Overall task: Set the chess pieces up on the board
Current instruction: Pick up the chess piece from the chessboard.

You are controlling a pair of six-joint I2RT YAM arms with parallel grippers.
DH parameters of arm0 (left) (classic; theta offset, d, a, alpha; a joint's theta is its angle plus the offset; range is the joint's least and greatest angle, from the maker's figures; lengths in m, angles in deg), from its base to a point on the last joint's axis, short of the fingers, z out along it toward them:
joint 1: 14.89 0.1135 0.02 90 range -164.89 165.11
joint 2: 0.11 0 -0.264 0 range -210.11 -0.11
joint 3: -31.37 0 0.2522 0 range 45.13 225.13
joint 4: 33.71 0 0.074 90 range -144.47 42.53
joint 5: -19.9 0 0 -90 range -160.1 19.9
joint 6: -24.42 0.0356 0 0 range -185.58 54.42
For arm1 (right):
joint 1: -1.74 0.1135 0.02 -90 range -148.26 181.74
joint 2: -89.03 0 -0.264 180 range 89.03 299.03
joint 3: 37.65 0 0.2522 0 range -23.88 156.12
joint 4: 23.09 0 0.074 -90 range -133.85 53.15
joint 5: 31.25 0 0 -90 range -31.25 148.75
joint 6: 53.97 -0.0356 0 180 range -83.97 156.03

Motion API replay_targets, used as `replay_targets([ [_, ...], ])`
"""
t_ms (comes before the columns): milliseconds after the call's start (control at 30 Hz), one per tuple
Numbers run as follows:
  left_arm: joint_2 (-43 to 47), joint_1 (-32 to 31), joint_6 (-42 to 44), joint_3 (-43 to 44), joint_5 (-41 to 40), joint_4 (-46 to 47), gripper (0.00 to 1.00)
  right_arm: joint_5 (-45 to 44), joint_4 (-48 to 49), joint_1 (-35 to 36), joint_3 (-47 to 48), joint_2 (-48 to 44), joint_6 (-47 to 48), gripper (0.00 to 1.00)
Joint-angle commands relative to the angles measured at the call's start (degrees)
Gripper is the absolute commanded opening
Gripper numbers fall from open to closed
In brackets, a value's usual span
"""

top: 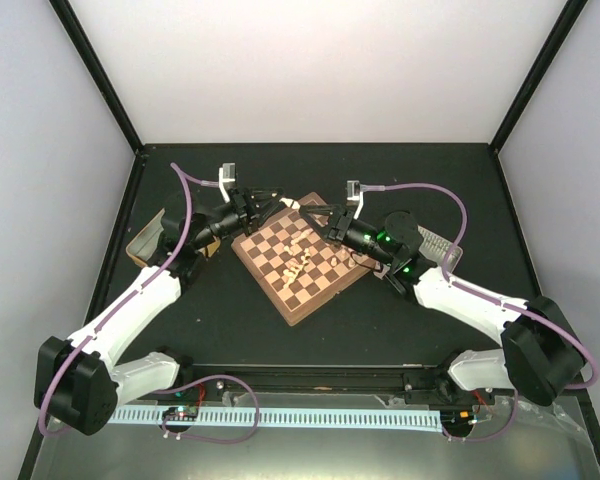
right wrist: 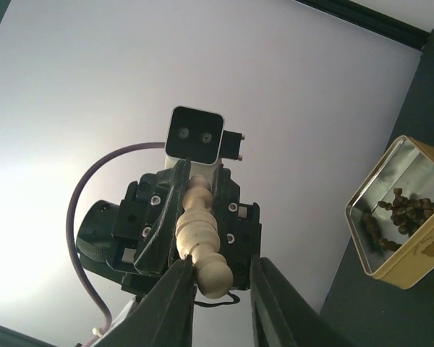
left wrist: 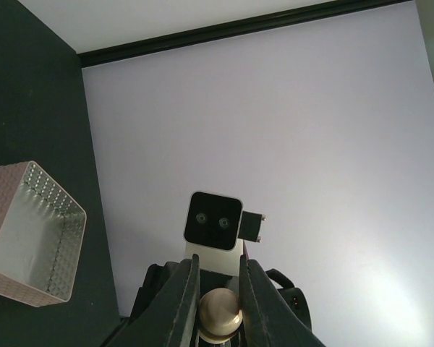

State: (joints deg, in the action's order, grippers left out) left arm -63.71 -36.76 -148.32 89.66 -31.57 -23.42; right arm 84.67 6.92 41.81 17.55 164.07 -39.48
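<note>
- White walls close in the dark bench on three sides. The board lies turned like a diamond at the middle of the top view.
- At the left edge of the left wrist view you have a perforated basket. Nothing shows inside it.
- The left end effector hangs over the board's upper corner, clenched on a cream piece held out level toward the other arm. Its fingers press both sides of the rounded end.
- Lower centre of the top view, a loose cluster of chess pieces sits on the middle squares. It is too small to tell which stand and which lie.
- The right end effector faces the left one nose to nose. Its fingers are parted around the piece's far knob; one looks to be touching, the other shows a clear gap, so you have no grip there yet.
- Treat this as a hand-over in mid-air, I judge. The piece is light, stiff turned wood, smooth and round all over, so it will want to roll or squirt out of a pinch.
- Take hold at the narrow waist between the bulges instead of on the ball, and close fully before the left lets go.
- At the right edge of the right wrist view, a metal tin holds dark pieces. Leave those alone.
</note>
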Motion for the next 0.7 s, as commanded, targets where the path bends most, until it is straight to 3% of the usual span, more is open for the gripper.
replay_targets([
  [0,0.8,-0.2,-0.7,0.5,-0.6,2.1,0.02,0.0,1.6,-0.6,0.9,-0.5,-0.2,0.22],
  [267,0.6,-0.2,-0.3,0.5,-0.4,1.4,0.02,0.7,2.4,-0.9,1.4,-0.3,-0.3,0.17],
  [467,0.5,-0.2,-0.1,0.5,-0.4,1.0,0.02,1.5,3.0,-0.9,1.9,-0.2,0.2,0.28],
  [667,0.6,-0.2,0.2,0.4,-0.6,0.6,0.02,2.4,3.7,-0.9,2.3,0.2,0.5,0.22],
])
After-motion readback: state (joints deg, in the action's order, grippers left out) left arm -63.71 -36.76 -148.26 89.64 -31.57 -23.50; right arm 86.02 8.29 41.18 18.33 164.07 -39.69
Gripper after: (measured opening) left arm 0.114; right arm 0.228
